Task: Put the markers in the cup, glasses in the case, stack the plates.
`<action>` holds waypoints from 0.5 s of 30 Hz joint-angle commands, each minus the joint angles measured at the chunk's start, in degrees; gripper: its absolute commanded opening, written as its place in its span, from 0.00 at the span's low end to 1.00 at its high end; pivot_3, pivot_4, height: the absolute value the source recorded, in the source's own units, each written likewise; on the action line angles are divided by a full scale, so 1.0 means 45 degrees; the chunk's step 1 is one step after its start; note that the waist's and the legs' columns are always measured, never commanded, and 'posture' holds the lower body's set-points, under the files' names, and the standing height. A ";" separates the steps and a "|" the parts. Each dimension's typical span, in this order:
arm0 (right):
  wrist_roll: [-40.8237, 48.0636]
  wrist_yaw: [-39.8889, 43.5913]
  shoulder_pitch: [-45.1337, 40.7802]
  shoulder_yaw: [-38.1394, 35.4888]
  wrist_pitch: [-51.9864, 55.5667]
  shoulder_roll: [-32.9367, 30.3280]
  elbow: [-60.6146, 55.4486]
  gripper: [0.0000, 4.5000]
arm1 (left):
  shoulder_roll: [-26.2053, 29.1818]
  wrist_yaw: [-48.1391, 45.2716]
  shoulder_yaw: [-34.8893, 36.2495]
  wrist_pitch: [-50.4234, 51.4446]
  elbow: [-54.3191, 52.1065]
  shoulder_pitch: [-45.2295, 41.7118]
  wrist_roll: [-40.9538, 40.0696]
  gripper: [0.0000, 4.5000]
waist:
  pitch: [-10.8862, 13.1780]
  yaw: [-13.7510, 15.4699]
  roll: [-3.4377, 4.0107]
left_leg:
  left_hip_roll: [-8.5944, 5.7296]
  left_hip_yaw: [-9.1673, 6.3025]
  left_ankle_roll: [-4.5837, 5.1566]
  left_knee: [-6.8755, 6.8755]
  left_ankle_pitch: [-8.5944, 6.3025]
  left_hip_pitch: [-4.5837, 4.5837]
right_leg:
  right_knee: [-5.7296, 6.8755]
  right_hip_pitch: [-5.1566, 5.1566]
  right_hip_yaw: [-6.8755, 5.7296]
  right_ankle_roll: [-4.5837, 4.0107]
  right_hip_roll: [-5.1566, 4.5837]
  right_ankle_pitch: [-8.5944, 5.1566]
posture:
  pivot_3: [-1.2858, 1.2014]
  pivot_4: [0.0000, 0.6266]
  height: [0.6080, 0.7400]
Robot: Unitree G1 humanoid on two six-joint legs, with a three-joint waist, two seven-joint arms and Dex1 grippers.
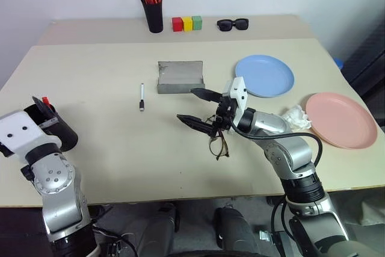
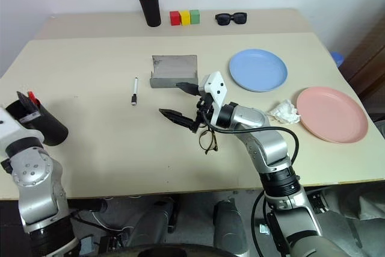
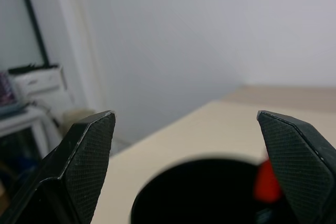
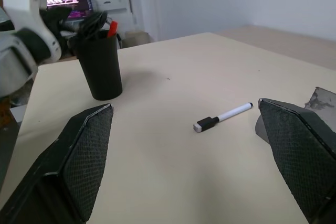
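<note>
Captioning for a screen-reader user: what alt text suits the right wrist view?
Between the right tool's open black fingers, a white marker with a black cap lies on a beige table. Beyond stands a black cup holding a red marker.

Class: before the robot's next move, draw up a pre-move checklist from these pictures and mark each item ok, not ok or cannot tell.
1. Red marker in the cup: ok.
2. White marker in the cup: not ok, it lies on the table.
3. Left gripper jaws open above the cup: ok.
4. Right gripper jaws open, empty: ok.
5. Glasses in the open case: not ok, on the table.
6. Blue plate and pink plate stacked: not ok, apart.
</note>
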 commanded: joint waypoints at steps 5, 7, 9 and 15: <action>0.0282 -0.0123 -0.0116 -0.0281 0.0096 -0.0009 -0.0749 1.00 | 0.1349 -0.2464 -0.1622 0.2004 -0.1066 -0.2969 -0.1662 0.98 | 0.0000 -0.0006 0.0000 | -0.0002 -0.0001 0.0001 0.0002 0.0002 -0.0002 | 0.0000 0.0001 -0.0003 0.0004 0.0002 0.0002 | 0.52 0.24 1.00; 0.0299 -0.0217 -0.0125 -0.0428 0.0167 -0.0089 -0.0794 1.00 | 0.1455 -0.3246 -0.2510 0.3918 -0.1040 -0.3735 -0.2290 0.98 | 0.0000 -0.0022 0.0001 | -0.0005 0.0000 0.0002 0.0005 0.0002 -0.0001 | -0.0002 0.0006 -0.0003 0.0006 0.0001 0.0003 | 0.52 0.24 1.00; 0.0234 -0.0311 -0.0129 -0.0569 0.0231 -0.0248 -0.0860 1.00 | 0.1480 -0.3256 -0.3115 0.6665 -0.0751 -0.4395 -0.2404 0.98 | 0.0001 -0.0048 0.0001 | -0.0005 -0.0002 0.0005 0.0005 0.0004 -0.0001 | 0.0004 0.0005 -0.0003 0.0008 0.0003 0.0002 | 0.52 0.24 1.00; 0.0012 -0.0365 0.0056 -0.1133 0.0378 -0.1238 -0.0838 1.00 | 0.1183 -0.2272 -0.4119 1.2667 0.1303 -0.6317 -0.1718 0.98 | 0.0007 -0.0096 0.0000 | 0.0001 -0.0012 0.0009 0.0001 0.0006 0.0001 | 0.0027 -0.0007 -0.0008 0.0014 0.0020 0.0001 | 0.52 0.24 1.00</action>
